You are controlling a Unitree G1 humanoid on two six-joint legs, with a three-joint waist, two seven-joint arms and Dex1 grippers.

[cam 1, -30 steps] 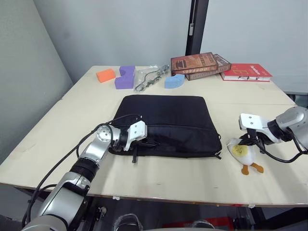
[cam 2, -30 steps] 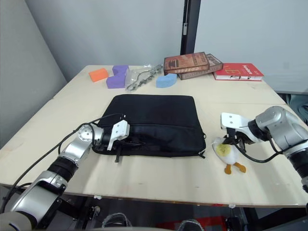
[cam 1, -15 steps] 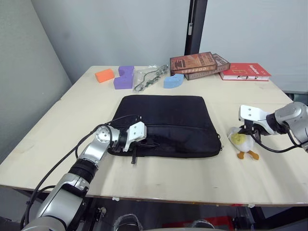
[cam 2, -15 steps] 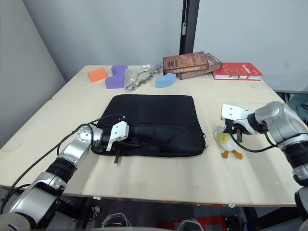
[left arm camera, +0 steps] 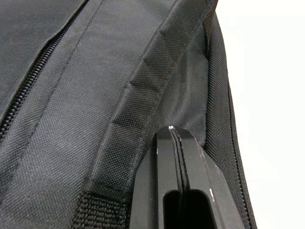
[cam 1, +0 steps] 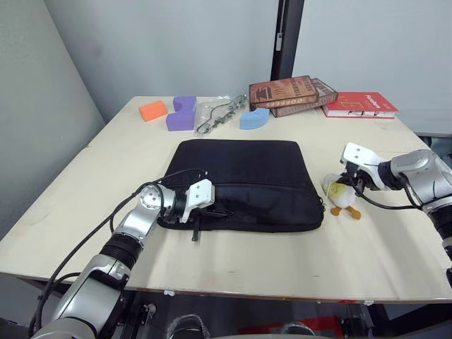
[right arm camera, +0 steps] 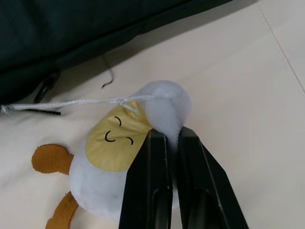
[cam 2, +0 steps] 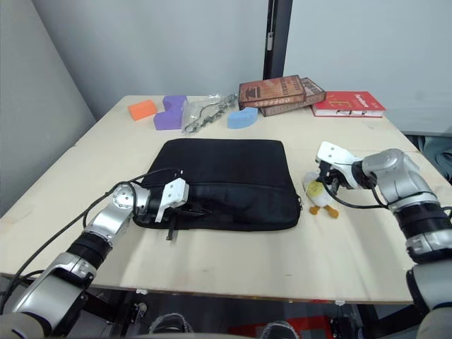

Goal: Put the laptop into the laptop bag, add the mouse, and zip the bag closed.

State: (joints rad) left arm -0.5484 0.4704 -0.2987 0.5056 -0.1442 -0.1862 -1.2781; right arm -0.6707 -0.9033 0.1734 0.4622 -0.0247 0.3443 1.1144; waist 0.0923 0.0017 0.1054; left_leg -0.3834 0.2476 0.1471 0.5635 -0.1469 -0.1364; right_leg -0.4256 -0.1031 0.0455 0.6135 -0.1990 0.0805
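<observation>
Beige wooden surface (cam 1: 233, 261): flat black fabric laptop bag (cam 1: 247, 180) at frame centre. Left end effector (cam 1: 208, 203) closed at its handle. Right end effector (right arm camera: 171, 138) pinches white egg-shaped soft toy (right arm camera: 124, 157); toy tied by its string to the bag's zip pull.

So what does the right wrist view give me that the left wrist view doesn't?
The right wrist view shows the right gripper pinching the white egg-shaped soft toy, its string running toward the bag, and bare table. The left wrist view shows the left gripper shut against a webbing handle, beside the zipper. Both show the laptop bag.
</observation>
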